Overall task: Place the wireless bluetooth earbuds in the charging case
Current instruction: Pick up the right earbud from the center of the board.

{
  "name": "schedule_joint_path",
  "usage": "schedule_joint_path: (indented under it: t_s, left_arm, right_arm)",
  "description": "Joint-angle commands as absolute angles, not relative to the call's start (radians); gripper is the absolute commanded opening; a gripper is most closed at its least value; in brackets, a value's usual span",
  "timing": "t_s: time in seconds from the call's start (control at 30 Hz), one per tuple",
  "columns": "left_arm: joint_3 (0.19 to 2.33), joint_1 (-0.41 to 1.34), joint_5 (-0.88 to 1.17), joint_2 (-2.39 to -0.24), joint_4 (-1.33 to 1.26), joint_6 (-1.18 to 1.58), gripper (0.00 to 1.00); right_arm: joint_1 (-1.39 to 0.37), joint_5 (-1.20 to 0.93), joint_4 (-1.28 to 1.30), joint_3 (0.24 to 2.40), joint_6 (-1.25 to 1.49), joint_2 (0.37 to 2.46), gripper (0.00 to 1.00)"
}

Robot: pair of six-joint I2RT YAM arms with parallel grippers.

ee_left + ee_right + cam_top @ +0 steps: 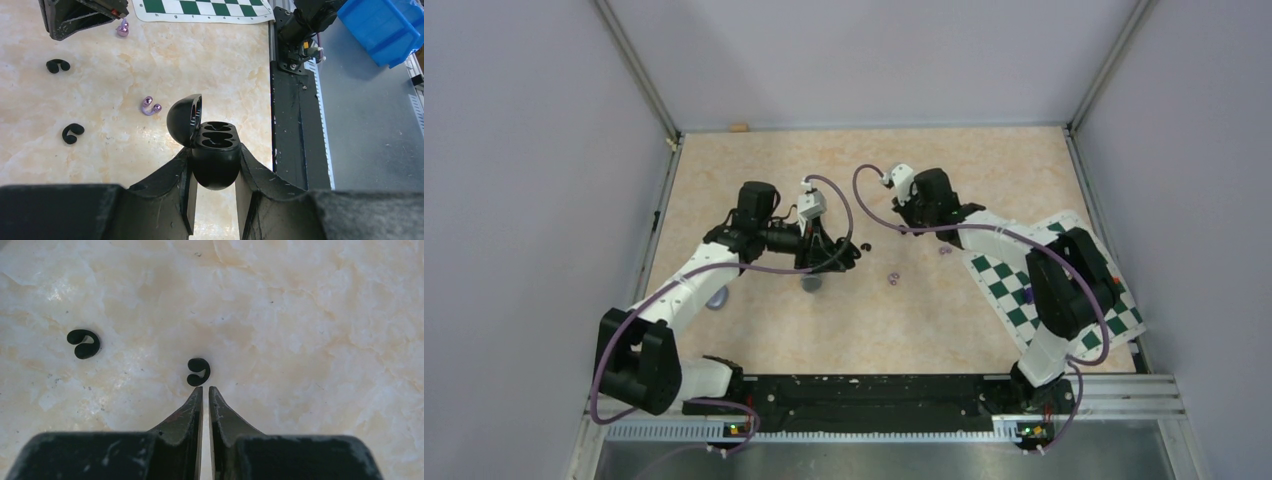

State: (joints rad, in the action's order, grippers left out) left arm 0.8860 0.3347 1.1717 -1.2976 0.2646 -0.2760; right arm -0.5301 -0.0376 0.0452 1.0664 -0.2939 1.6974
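Left wrist: charging case (216, 170) in gripper (215, 150)

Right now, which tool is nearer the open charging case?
Left. The left tool grips the charging case; the right tool is apart from it, just short of a black earbud.

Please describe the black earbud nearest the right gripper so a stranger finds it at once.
On the marbled beige table, find the right gripper. Just beyond its tips lies the black earbud, curled like a comma. The other black earbud lies clearly farther from those tips.
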Motion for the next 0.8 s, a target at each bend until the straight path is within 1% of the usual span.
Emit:
schedule_joint_path:
  t_s: [0.0, 0.17, 0.3, 0.4, 0.53, 0.67, 0.77]
  left_arm:
    - [0.925, 0.329, 1.205, -1.297, 0.259, -0.289, 0.00]
    - [0.925, 0.329, 1.209, -1.307, 0.259, -0.291, 0.00]
    - [0.927, 0.330, 1.208, -1.313, 0.259, -0.290, 0.00]
    - [0.928, 0.330, 1.207, -1.313, 0.260, -0.290, 0.00]
    - [0.928, 0.330, 1.207, -1.316, 0.259, -0.288, 0.00]
    - [0.931, 0.330, 1.208, -1.323, 0.261, -0.286, 0.00]
    - [0.932, 0.329, 1.207, -1.323, 0.262, -0.285, 0.00]
  right_arm:
    - [-0.520, -0.058, 0.079, 1.150, -0.244, 1.768, 0.08]
    - [-0.491, -0.101, 0.145, 1.219, -0.216, 1.829, 0.10]
    - [-0.439, -0.196, 0.211, 1.276, -0.170, 1.882, 0.11]
    - [-0.398, -0.266, 0.234, 1.312, -0.132, 1.916, 0.13]
    - [-0.378, -0.290, 0.264, 1.341, -0.134, 1.949, 0.16]
    - [-0.373, -0.316, 0.286, 1.356, -0.123, 1.982, 0.21]
    - [-0.373, -0.328, 0.290, 1.361, -0.108, 1.998, 0.22]
